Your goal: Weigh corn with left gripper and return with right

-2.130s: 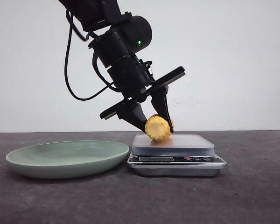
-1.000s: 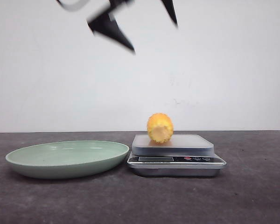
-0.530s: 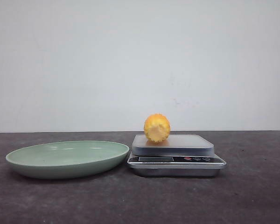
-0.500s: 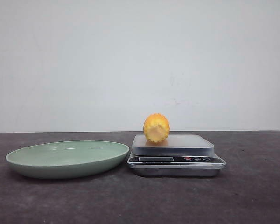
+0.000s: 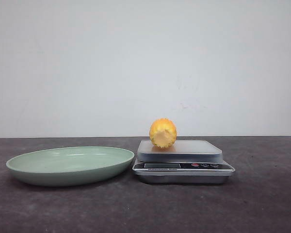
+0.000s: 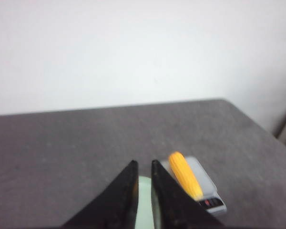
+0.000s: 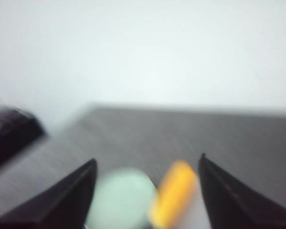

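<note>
Our left tool (image 6: 144, 167) is hanging high above the counter (image 5: 262, 204) with its pointed fingers (image 6: 128, 181) drawn narrow, only a slit between the tips, and it is gripping nothing; earlier it was down at the scale with the corn between those fingers, and since then it has gone out through the top of the front view. Our right tool (image 7: 148, 167) is spread wide and empty, and its picture is smearing, which suggests it is swinging in toward the corn. The corn (image 5: 163, 133) is now lying free on the platform of the scale (image 5: 184, 165), toward the platform's left edge, its paler cut end facing the counter's front edge. The green plate (image 5: 68, 166) is sitting just beside the scale on the left, empty. We are judging the weighing placement done, and the return by the right tool is becoming the step in hand.
</note>
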Robot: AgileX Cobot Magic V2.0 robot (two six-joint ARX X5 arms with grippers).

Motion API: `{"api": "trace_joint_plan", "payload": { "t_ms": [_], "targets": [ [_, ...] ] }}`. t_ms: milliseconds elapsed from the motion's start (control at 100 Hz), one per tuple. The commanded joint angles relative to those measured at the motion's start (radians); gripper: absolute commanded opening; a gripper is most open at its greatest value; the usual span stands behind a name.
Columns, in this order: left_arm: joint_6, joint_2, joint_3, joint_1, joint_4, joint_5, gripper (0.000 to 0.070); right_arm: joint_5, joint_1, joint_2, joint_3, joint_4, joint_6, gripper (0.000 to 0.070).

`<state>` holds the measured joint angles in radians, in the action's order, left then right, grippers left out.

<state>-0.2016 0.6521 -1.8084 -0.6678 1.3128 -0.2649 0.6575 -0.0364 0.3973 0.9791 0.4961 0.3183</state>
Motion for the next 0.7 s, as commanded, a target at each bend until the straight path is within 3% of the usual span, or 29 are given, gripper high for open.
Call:
{"api": "trace_joint_plan", "payload": {
  "t_ms": [0, 90, 170, 320, 430, 690],
  "targets": [
    [0.01, -0.005, -0.021, -0.006, -0.004, -0.008, 0.0, 0.037, 0.001, 0.035, 0.01, -0.235, 0.182, 0.0266],
    [0.011, -0.02, -0.021, -0.006, 0.006, -0.008, 0.0, 0.033, 0.001, 0.093, 0.024, -0.452, 0.293, 0.0267],
    [0.011, -0.02, -0.021, -0.006, 0.019, -0.008, 0.0, 0.029, 0.001, 0.167, 0.072, -0.494, 0.302, 0.0268],
    [0.01, -0.019, -0.005, -0.006, 0.026, -0.004, 0.0, 0.034, -0.01, 0.325, 0.185, -0.398, 0.228, 0.0349],
    [0.01, -0.019, 0.005, -0.006, 0.031, -0.004, 0.0, 0.01, -0.042, 0.431, 0.259, -0.293, 0.137, 0.0351],
    [0.011, -0.019, 0.005, -0.006, 0.042, -0.003, 0.0, -0.21, -0.24, 0.629, 0.344, -0.103, -0.027, 0.0361]
  ]
}}
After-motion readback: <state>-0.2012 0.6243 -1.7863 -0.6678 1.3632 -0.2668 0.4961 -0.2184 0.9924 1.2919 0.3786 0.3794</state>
